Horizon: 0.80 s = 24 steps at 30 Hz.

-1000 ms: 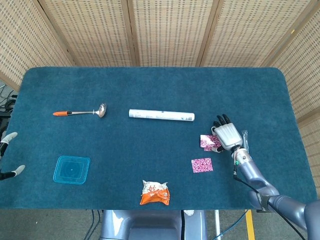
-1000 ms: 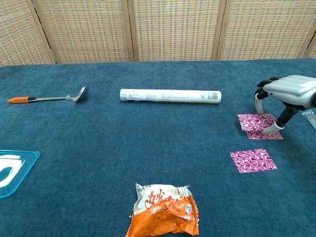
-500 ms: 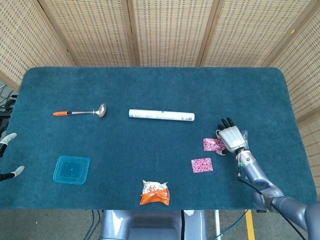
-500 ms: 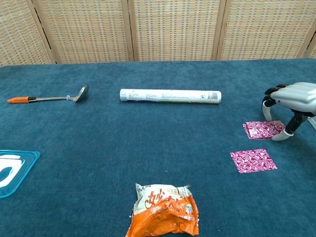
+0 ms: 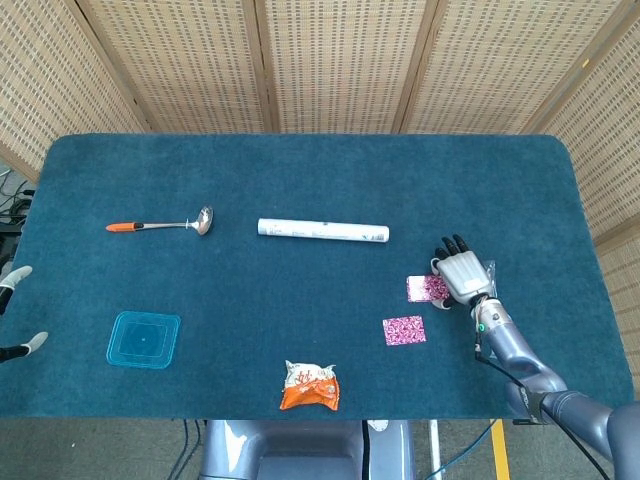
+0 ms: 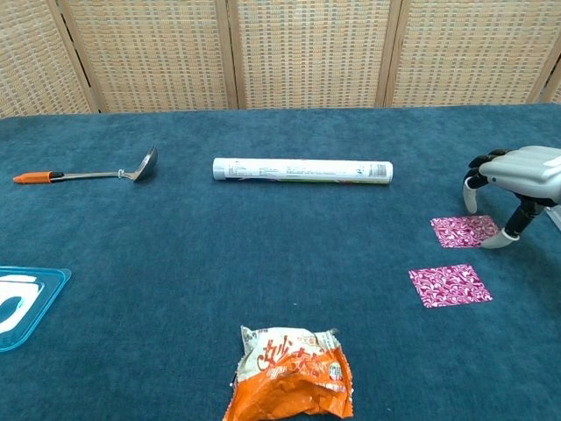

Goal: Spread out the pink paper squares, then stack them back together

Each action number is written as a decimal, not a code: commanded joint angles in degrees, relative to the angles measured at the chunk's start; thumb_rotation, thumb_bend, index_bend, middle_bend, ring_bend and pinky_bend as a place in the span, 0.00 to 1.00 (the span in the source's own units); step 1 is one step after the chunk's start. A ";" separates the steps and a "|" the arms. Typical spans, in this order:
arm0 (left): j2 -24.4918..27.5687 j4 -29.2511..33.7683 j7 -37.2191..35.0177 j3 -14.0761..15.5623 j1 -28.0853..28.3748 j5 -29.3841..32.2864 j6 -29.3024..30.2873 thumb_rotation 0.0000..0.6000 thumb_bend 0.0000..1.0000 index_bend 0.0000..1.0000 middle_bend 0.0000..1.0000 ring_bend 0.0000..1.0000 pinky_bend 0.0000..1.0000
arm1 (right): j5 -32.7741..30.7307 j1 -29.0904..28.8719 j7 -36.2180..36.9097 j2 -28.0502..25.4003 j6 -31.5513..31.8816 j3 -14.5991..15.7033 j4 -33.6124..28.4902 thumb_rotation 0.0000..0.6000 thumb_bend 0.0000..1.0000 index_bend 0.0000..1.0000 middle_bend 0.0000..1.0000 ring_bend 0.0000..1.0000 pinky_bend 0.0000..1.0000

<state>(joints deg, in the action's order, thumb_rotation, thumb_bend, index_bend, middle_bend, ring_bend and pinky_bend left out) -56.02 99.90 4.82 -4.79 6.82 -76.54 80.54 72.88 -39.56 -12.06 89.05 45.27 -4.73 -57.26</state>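
Note:
Three pink patterned paper squares lie on the blue cloth at the right. The farther two lie stacked flat just left of my right hand. That hand arches over the stack's right edge with its fingers spread, thumb tip down beside the paper, holding nothing. The nearer pink square lies alone, a short gap in front of the stack. My left hand shows only as two separated fingertips at the left edge of the head view, off the table.
A white rolled tube lies mid-table, and a ladle with an orange handle at the left. A blue square lid is front left, an orange snack bag front centre. A clear plastic wrapper lies by the right hand.
My right hand slid right and toward me, laying the pink square it held onto the one already lying there. The pair showed two offset layers before and now looks like one flat square.

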 commanded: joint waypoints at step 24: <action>0.42 -0.15 -0.72 0.00 -0.01 -0.37 0.09 0.99 0.11 0.15 0.00 0.00 0.00 | 0.87 2.82 -5.56 -8.51 6.51 0.56 -19.84 1.00 0.34 0.35 0.21 0.00 0.00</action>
<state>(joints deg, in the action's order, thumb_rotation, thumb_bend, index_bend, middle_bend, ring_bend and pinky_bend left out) -55.60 99.75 4.10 -4.79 6.82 -76.91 80.63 73.79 -37.21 -16.94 81.01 51.24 -4.56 -76.33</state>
